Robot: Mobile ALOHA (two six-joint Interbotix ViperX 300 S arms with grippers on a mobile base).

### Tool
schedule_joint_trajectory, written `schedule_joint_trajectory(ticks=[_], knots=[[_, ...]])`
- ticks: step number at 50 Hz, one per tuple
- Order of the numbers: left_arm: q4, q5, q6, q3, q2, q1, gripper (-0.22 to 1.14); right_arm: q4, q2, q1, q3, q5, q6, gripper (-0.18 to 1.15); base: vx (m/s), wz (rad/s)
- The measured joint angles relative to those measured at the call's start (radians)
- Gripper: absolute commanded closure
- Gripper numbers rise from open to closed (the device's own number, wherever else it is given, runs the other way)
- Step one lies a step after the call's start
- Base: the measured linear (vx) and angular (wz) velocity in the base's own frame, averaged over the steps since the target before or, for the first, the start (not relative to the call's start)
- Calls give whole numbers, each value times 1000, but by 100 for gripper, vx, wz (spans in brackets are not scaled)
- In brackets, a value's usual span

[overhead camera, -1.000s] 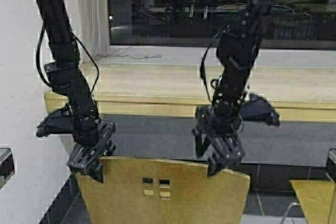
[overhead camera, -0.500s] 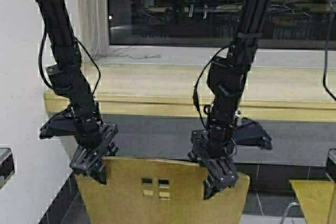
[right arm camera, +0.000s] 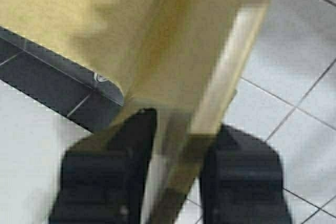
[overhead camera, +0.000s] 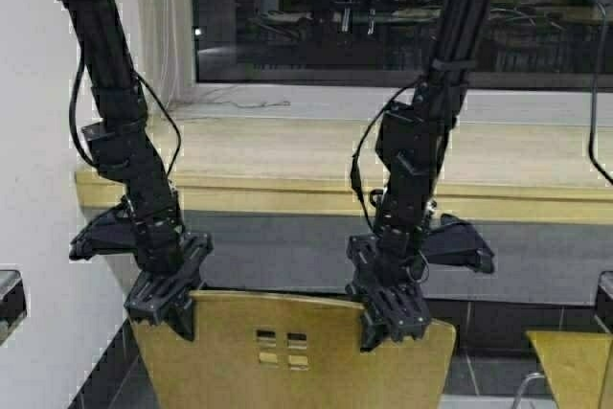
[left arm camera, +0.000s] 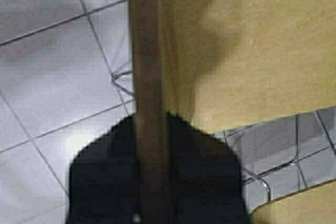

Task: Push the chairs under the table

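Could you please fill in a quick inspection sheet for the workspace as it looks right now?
Surface: the table, a long pale yellow top under the window, bare where visible.
Job's things: one chair in front of the table, backrest toward the robot; a second chair partly in view at lower right.
Clutter: nothing seen.
Hands: left hand straddles the backrest's left top edge; right hand straddles its right top edge. Each wrist view shows the edge between the fingers.
Cables: black cables loop along both arms; a thin wire lies on the sill.
Surroundings: dark window, white wall at left, tiled floor.
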Motion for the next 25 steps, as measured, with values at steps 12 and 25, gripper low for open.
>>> schedule_joint_trajectory(ticks=[12,25], knots=[[0,2,2,0,2,-3,58,0,0,-3,3,3,0,78,9,-1],[0,6,-3,-2,0,-11,58,-9,0,-31,5,5,0,78,16,1]])
